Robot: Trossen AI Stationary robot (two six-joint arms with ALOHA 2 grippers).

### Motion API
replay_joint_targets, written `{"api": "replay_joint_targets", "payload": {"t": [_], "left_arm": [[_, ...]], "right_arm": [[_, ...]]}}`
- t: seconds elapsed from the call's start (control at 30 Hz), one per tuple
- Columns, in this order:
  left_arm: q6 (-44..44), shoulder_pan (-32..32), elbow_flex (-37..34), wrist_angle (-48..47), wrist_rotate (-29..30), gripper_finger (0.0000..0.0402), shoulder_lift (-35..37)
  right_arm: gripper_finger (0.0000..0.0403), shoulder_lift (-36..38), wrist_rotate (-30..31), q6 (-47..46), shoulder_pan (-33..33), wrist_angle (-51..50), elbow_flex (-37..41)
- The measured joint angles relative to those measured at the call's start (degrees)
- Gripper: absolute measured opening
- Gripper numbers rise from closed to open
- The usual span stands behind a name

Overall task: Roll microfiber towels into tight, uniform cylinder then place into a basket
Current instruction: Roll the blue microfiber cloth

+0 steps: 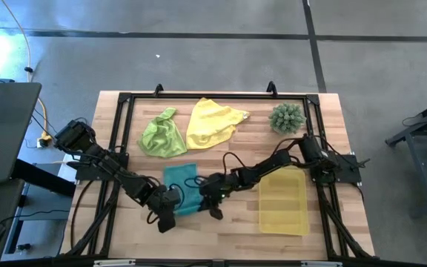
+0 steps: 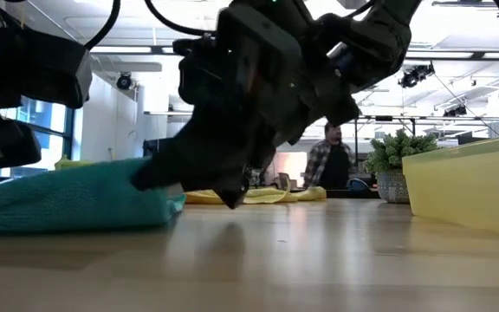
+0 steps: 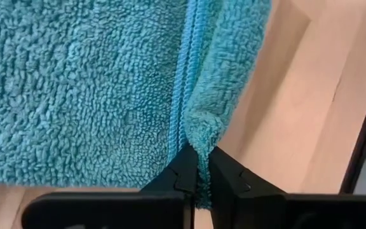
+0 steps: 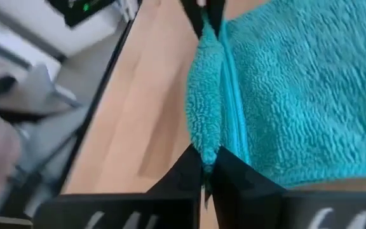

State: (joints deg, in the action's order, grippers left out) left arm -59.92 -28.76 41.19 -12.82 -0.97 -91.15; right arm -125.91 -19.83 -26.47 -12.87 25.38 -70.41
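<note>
The teal towel (image 1: pixel 181 185) lies flat on the table (image 1: pixel 221 230) just left of the basket (image 1: pixel 283 200), with its near edge lifted into a thin fold. Both grippers are clamped on that fold: the left gripper (image 3: pixel 196 173) pinches one end, the right gripper (image 4: pixel 206 164) the other end of the same hem.

The bite on each side looks shallow, mostly folded pile with the stitched edge beside it. If the arms roll at unequal speed or pull apart, one corner could slip free and the roll would start skewed or cone-shaped, not tight. The arms are also crowded close together over the towel, so a wrist could knock the other. The yellow towel (image 1: pixel 212 123) and green towel (image 1: pixel 162 135) sit bunched beyond the teal one, well clear; the basket holds nothing.
</note>
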Motion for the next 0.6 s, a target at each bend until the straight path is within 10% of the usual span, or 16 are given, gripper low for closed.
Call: {"api": "replay_joint_targets", "payload": {"t": [0.6], "left_arm": [[-14.1,1.8,0.0,-1.1,0.1,0.0018,0.0]], "right_arm": [[0.0051,0.4,10.4,-11.2,-0.6,-7.4,-0.2]]}}
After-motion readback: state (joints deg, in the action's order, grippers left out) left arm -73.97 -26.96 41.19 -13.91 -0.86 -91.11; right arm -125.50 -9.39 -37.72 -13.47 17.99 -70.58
